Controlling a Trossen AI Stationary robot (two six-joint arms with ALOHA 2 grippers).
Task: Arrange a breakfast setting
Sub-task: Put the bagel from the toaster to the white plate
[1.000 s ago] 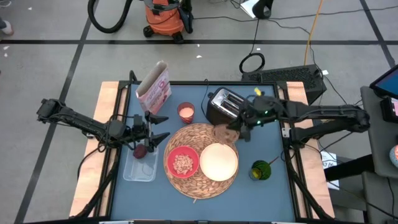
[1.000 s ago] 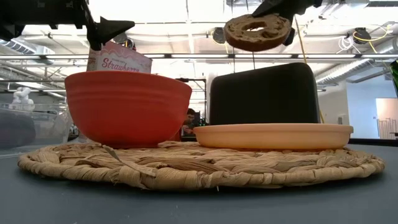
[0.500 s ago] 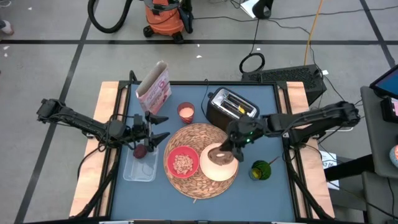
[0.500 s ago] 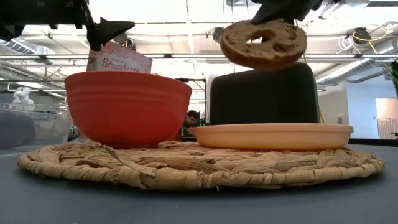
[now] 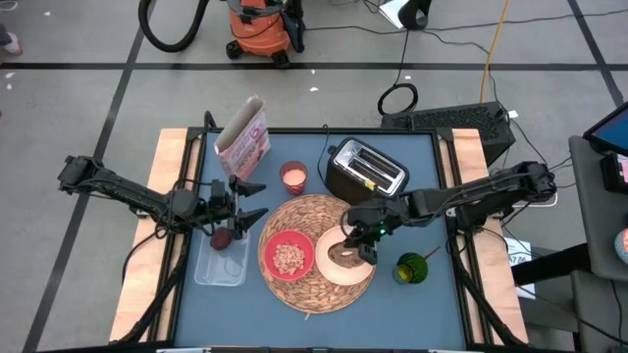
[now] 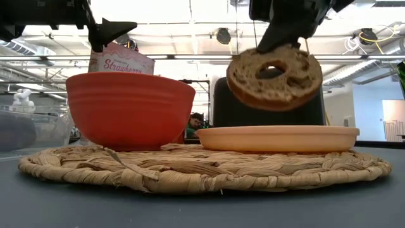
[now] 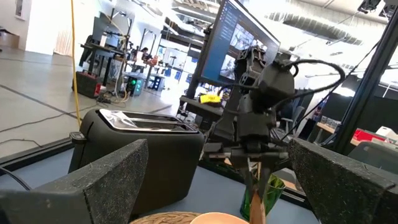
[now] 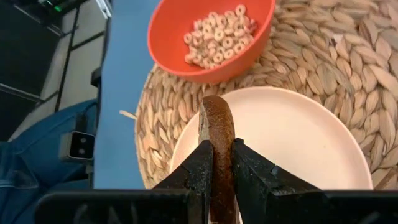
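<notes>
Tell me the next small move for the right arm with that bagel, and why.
Probably lower it a little further, then open. The right gripper is shut on the bagel, which hangs on edge above the cream plate without touching it. The left gripper waits open by the clear container.

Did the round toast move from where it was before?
Yes. The toast, held in the right gripper, went from beside the toaster to over the plate, and lower.

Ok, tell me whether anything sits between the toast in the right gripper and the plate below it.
Nothing visible does. The right gripper holds the toast just above the plate, whose top is bare beneath it; the red bowl stands off to the side on the mat.
</notes>
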